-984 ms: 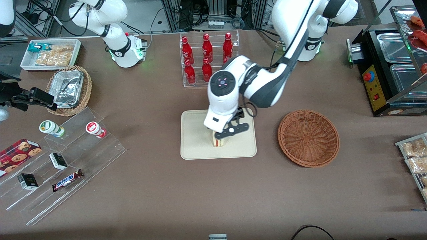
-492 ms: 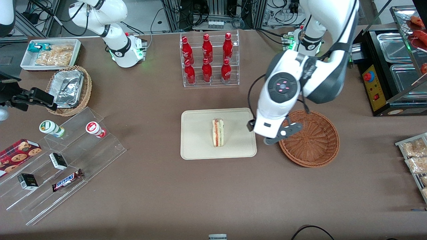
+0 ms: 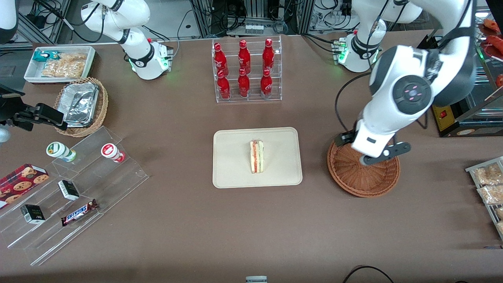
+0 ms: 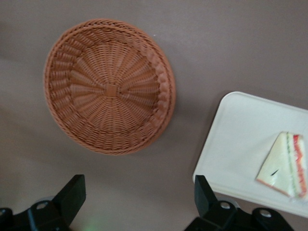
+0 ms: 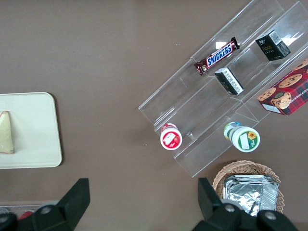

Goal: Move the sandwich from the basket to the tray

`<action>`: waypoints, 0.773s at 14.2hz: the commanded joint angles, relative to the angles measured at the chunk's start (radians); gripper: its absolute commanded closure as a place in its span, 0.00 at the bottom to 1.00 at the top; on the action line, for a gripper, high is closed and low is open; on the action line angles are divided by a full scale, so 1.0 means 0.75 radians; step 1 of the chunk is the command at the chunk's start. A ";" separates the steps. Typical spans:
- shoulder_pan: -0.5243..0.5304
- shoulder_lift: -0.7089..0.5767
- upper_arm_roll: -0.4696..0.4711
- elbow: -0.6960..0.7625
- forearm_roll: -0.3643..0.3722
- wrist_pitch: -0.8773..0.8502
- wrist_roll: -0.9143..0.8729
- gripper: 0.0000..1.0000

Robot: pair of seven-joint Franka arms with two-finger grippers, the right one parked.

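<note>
The one word that could be read was "SNICKERS", in white letters on the brown chocolate bar point(image 3: 79, 212) lying on the clear stepped stand point(image 3: 118, 184) toward the parked arm's end of the table, on the step nearest the front camera. The red bottles point(image 3: 244, 67) in the clear rack carried white script (too small to make out). The print on the cookie box point(image 3: 21, 179) and the small black boxes point(image 5: 272, 45) could not be read. The gripper point(image 3: 383, 154) hung over the basket point(image 3: 365, 184) with fingers spread, showing no legible mark.
</note>
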 commanded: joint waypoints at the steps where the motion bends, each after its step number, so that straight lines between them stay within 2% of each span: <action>1: 0.160 -0.183 -0.051 -0.155 0.009 -0.049 0.227 0.00; 4: 0.415 -0.244 -0.222 -0.155 0.009 -0.143 0.419 0.00; 5: 0.465 -0.261 -0.235 -0.153 0.009 -0.162 0.484 0.00; 8: 0.545 -0.303 -0.231 -0.145 0.009 -0.187 0.707 0.00; 11: 0.555 -0.326 -0.192 -0.119 0.007 -0.179 0.761 0.00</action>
